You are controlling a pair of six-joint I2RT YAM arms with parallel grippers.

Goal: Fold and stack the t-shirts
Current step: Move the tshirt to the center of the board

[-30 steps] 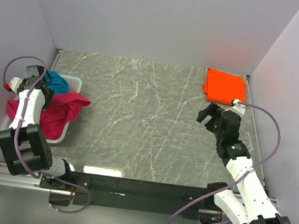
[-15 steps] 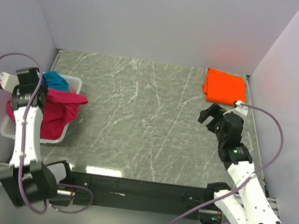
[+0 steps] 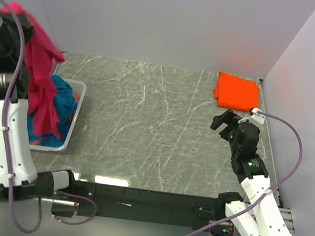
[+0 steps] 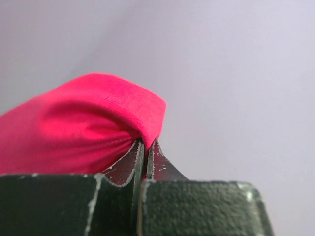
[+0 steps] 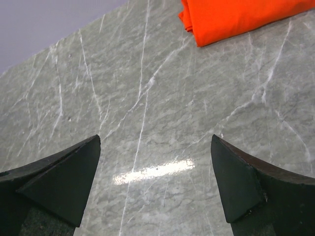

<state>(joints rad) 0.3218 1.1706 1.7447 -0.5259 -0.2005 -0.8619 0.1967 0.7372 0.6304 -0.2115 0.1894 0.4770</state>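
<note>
Since a second ago the left arm has swung up out of the basket (image 3: 79, 107) to the upper left of the frame, hauling the pink shirt (image 3: 36, 83) with it; the right arm has barely shifted; the left gripper (image 4: 146, 152) is pinched tight on a bunched fold of that shirt, which hangs in a long crumpled drape, its lower end seemingly down in the basket over the teal shirt (image 3: 66, 102); the right gripper (image 5: 155, 147) hovers with its fingers spread wide and nothing between them, just below the orange shirt (image 3: 237, 91), which lies folded flat at the upper right of the table (image 3: 145, 122)

By my reading this is the fetching step for the second shirt (the orange one looks done); next the cloth must be carried over the bare middle of the table, lifted clear of the basket rim, and the free gripper must find a second corner so the shirt can be spread before folding

Grey marble-patterned tabletop, smooth and glossy with a bright glare near the bottom edge; plain pale lilac walls (image 3: 159, 18) close in on three sides
</note>
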